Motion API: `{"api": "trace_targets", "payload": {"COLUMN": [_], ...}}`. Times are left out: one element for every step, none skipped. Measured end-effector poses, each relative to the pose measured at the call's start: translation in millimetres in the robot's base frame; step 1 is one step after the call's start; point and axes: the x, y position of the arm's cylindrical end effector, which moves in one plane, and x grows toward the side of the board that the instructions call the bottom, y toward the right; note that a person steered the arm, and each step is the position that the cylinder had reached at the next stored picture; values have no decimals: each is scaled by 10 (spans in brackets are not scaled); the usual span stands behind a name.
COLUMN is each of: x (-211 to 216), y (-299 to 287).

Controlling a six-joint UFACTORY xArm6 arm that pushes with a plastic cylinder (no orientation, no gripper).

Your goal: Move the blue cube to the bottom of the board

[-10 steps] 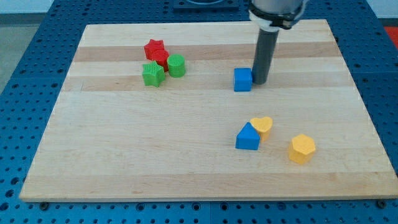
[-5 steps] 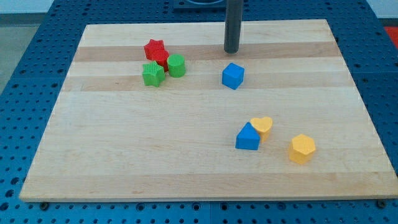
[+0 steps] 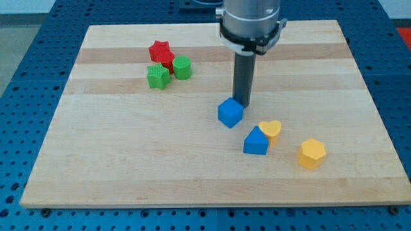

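The blue cube (image 3: 230,113) sits near the middle of the wooden board (image 3: 128,154), turned cornerwise. My tip (image 3: 242,102) is touching the cube's upper right side, just above and to the right of it. The dark rod rises from there to the arm's head at the view's top.
A second blue block with a peaked top (image 3: 255,142) lies below and right of the cube, touching a yellow heart (image 3: 271,130). A yellow hexagonal block (image 3: 312,153) is further right. At upper left, two red blocks (image 3: 161,54), a green star (image 3: 157,76) and a green cylinder-like block (image 3: 182,67) cluster.
The blue cube has slid down and to the left across both steps. My tip left the cube's right side, went up toward the board's top, then came down onto the cube's upper right.
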Motion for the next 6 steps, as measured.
{"api": "trace_targets", "payload": {"x": [193, 92, -242, -327, -312, -132], "y": [-67, -207, -392, -459, -459, -459]}}
